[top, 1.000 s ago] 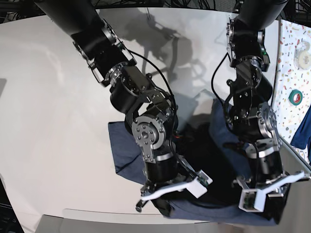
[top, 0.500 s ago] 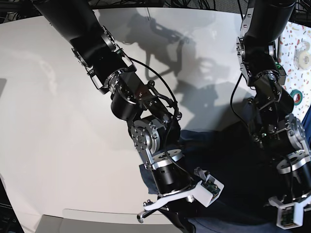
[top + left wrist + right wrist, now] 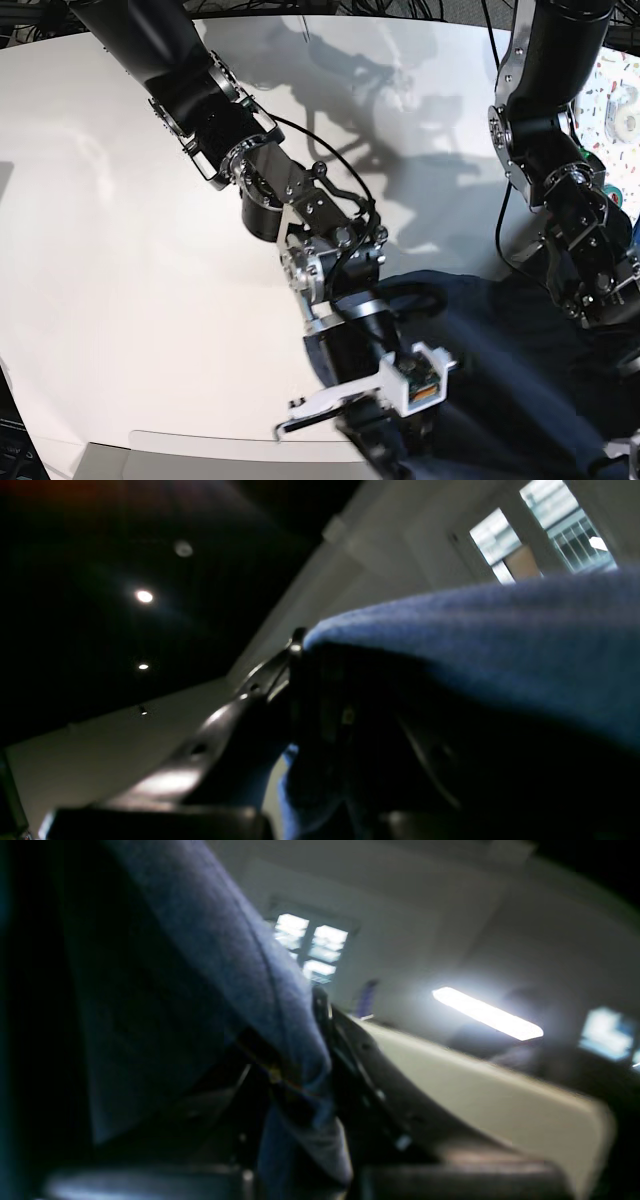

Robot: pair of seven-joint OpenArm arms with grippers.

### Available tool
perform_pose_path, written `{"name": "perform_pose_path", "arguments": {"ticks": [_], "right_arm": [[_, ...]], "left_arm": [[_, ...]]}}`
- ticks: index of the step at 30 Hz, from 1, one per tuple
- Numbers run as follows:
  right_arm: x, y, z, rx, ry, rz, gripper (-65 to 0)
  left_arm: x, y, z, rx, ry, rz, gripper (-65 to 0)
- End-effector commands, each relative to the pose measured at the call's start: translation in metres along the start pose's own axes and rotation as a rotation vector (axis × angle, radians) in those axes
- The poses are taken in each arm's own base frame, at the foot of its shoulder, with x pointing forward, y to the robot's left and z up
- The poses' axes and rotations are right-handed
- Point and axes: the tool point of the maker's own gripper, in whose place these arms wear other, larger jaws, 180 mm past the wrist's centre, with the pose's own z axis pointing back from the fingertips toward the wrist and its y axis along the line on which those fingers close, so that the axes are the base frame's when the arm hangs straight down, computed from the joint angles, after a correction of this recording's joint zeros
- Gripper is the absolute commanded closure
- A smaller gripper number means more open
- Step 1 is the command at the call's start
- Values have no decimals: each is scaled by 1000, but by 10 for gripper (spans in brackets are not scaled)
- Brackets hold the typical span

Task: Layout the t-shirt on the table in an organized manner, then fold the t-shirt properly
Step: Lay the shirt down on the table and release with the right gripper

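Fingers of both arms are clamped on the t-shirt (image 3: 520, 370), lifted above the table (image 3: 120, 230).

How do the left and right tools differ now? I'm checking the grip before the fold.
The right tool pinches the t-shirt so it drapes down beside it; the left tool holds cloth spread out sideways. In the base view the left tool partly shows, the right is mostly off-frame. Both are shut on the t-shirt.

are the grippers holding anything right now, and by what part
Both are shut on the t-shirt: the left gripper and right gripper each pinch a fold of its fabric; which part cannot be told.
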Motion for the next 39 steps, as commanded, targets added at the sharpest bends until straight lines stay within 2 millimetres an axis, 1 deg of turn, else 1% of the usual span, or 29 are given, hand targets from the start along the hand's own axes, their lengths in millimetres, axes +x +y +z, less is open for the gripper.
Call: {"name": "perform_pose_path", "arguments": {"ticks": [1,2,3,5,7,8,9,10,11,14,16,18,19,20,21,23,25,27,28,30,34,36,39], "right_arm": [[5,10,4,15,-1,-26,0],[3,24,11,51,14,-40,0],[2,43,21,101,26,-52,0],[4,73,40,177,33,-72,0],[12,103,63,272,32,-101,0],[14,110,72,295,39,-121,0],[10,111,79,296,64,-141,0],[5,105,83,276,84,-159,0],[6,101,86,272,91,-173,0],[3,103,100,311,121,-193,0],[2,98,104,309,131,-207,0],[6,94,111,302,135,-231,0],[12,89,112,290,126,-246,0],[16,85,114,280,119,-259,0],[15,81,119,280,120,-251,0],[14,72,131,279,124,-245,0],[13,67,142,280,137,-245,0],[9,66,153,280,146,-249,0],[4,60,159,266,145,-244,0],[-11,48,176,235,161,-232,0],[-49,7,217,142,235,-160,0],[-64,-10,238,110,282,-117,0],[-80,-29,261,77,352,-67,0]], "left_arm": [[14,22,-7,81,-39,3,0],[14,21,-8,80,-40,8,0],[16,18,-9,70,-44,24,0],[18,0,-9,9,-50,60,0],[17,-20,-9,-53,-45,85,0],[15,-34,-7,-92,-38,95,0],[12,-49,-2,-144,-34,109,0],[9,-61,2,-183,-26,126,0],[8,-70,6,-211,-20,133,0],[-1,-98,19,-294,2,134,0],[-8,-114,29,-342,19,128,0],[-9,-129,43,-386,34,141,0],[-9,-140,52,-413,46,156,0],[-10,-153,63,-448,63,172,0],[-11,-167,73,-484,79,182,0],[-10,-199,98,-573,109,200,0],[-14,-227,123,-654,143,205,0],[-17,-258,152,-745,181,211,0],[-18,-275,169,-799,203,218,0],[-13,-305,201,-891,223,252,0],[-4,-359,271,-1063,245,305,0],[0,-382,305,-1147,245,319,0],[-1,-402,347,-1249,229,311,0]]}}
